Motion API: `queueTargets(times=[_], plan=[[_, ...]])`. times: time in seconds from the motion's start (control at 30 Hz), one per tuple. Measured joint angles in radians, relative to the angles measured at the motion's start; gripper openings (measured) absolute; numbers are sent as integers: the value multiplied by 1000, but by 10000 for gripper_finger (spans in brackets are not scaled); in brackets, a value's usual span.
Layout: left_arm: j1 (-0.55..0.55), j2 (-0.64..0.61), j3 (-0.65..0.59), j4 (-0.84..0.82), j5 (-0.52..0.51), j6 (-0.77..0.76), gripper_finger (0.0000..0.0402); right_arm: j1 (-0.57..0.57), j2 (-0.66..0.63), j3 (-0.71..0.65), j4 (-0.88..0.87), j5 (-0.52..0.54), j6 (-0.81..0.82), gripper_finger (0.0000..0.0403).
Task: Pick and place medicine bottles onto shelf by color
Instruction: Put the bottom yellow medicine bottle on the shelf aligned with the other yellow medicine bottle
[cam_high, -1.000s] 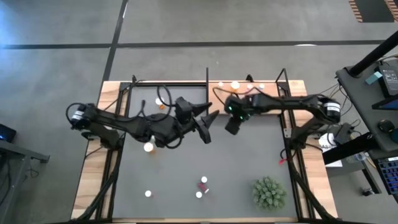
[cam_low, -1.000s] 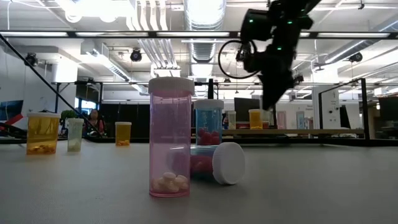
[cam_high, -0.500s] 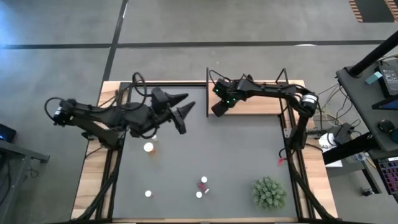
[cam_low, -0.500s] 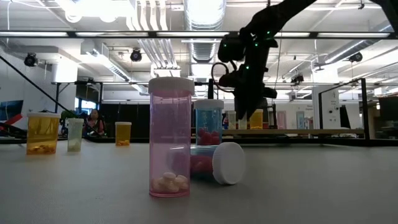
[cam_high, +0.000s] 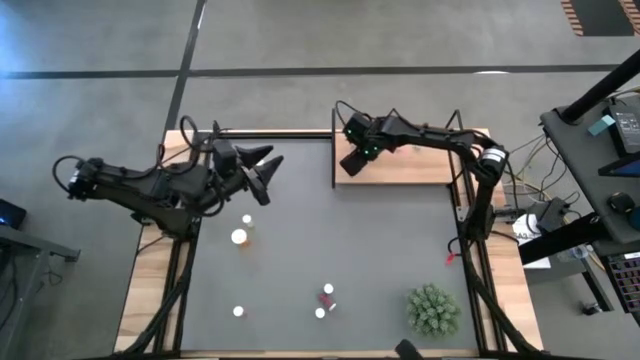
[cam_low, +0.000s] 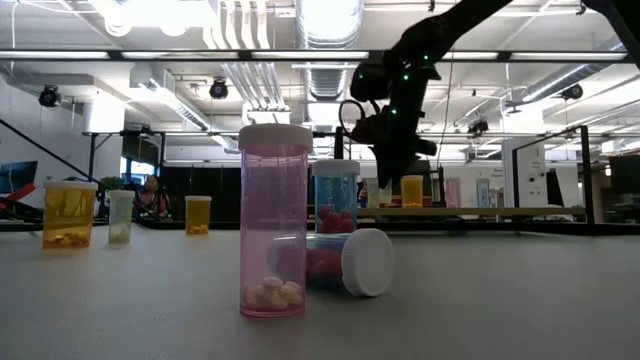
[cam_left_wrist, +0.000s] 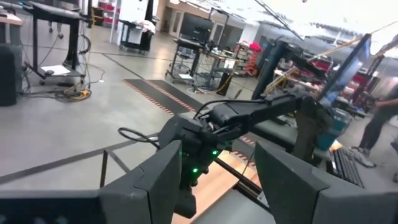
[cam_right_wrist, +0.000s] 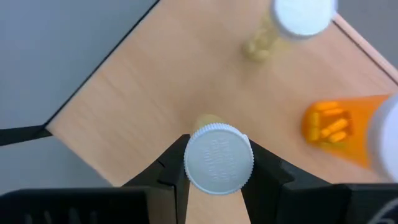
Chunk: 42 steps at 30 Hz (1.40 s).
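From above, the right end effector (cam_high: 349, 165) hung over the shelf (cam_high: 420, 168) at its left end, placing; the left end effector (cam_high: 262, 176), spread and empty, waited left. The right wrist view showed it pinching a white-capped bottle (cam_right_wrist: 218, 155) above bare board, clear of the orange bottle (cam_right_wrist: 342, 134). Next: lower, release.
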Motion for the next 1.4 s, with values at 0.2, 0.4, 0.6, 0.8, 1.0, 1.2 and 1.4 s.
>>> queueTargets(times=[0.2,0.4,0.6,0.8,1.0,1.2,1.4], plan=[[1,-14,-8,23,-5,1,187,-8,-1,0,0,-11,-122,102],[28,-13,-3,42,-62,1,187,-11,4,0,2,-38,-220,102],[79,1,-3,146,-84,1,187,-22,21,0,7,-39,-311,102],[156,35,-3,230,-84,4,187,-37,26,0,41,-92,-355,102],[204,74,-1,257,-84,1,187,-50,26,4,53,-136,-372,102],[242,97,0,264,-83,4,187,-54,26,4,58,-136,-395,102],[293,76,1,268,-83,61,187,-53,26,4,58,-136,-378,102]])
